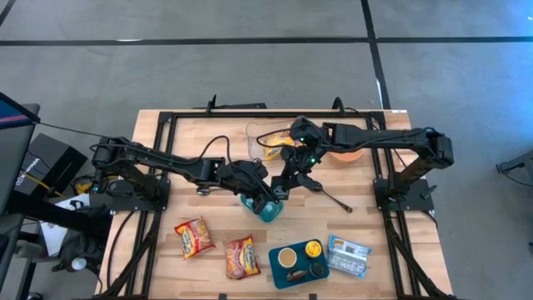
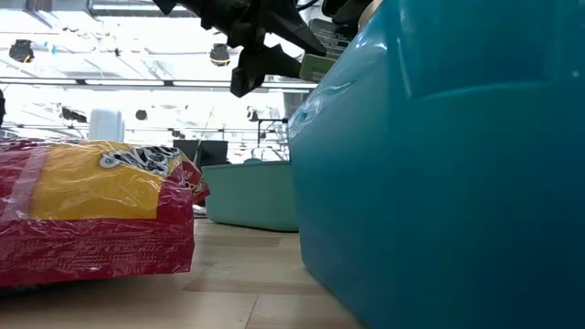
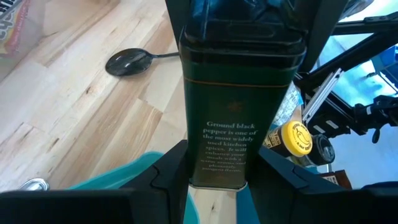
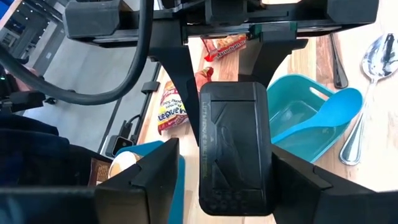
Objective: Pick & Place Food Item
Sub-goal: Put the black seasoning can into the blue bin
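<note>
A dark green ground-pepper tin (image 3: 239, 93) with a black lid (image 4: 235, 143) hangs in the air over a teal bin (image 1: 268, 210) at mid table. My left gripper (image 1: 265, 193) (image 3: 217, 180), reaching in from the left, is shut on the tin's bottom end. My right gripper (image 1: 287, 179) (image 4: 233, 186), from the right, stands open with a finger on either side of the lid end. A strip of background shows between one finger (image 4: 158, 174) and the lid. My left gripper pinches the tin's two opposite side walls (image 3: 191, 149) between its two fingers, near the tin's bottom end. The fingers slant downward and the tin runs on lengthwise beyond them. The tin is lifted clear, above the teal bin.
Two red-and-yellow noodle packets (image 1: 194, 236) (image 1: 241, 257), a teal tray of small pots (image 1: 298, 262) and a blue packet (image 1: 348, 254) lie near the front edge. A spoon (image 1: 337, 198) lies right of the bin. An orange bowl (image 1: 346, 154) and a clear tub (image 1: 268, 142) stand behind.
</note>
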Tool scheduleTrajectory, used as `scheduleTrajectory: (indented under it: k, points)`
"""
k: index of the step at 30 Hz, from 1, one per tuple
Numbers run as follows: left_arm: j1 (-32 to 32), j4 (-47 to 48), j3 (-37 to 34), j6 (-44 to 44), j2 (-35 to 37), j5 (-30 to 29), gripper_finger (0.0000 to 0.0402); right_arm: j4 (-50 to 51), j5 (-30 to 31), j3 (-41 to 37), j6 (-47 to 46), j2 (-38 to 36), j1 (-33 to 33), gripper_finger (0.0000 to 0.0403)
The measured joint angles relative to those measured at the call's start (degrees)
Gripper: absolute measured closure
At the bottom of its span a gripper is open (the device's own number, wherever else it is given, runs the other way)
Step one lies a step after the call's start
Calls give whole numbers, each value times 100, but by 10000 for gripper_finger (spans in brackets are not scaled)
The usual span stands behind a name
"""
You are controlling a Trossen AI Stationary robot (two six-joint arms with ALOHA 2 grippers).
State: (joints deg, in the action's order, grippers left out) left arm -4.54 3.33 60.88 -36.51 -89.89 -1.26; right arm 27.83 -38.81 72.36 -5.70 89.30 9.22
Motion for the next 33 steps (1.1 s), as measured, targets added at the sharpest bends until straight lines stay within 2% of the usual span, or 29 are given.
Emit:
scheduleTrajectory:
  k: [5, 16, 23, 28, 33]
  points:
    - [0, -2, 0, 4, 0, 3, 270, 1, -4, -4, 9, 0, -2, 207]
    - [0, -10, 4, 22, 2, 24, 270, -2, 24, -7, -28, 0, -11, 277]
    - [0, -5, 4, 22, 2, 20, 270, 2, 31, -9, -34, 0, -11, 261]
    - [0, -2, 4, 17, 2, 20, 263, 0, 31, -9, -30, 0, -9, 281]
    - [8, 21, 4, -39, 3, 117, 241, 2, 54, -9, -33, 0, -11, 281]
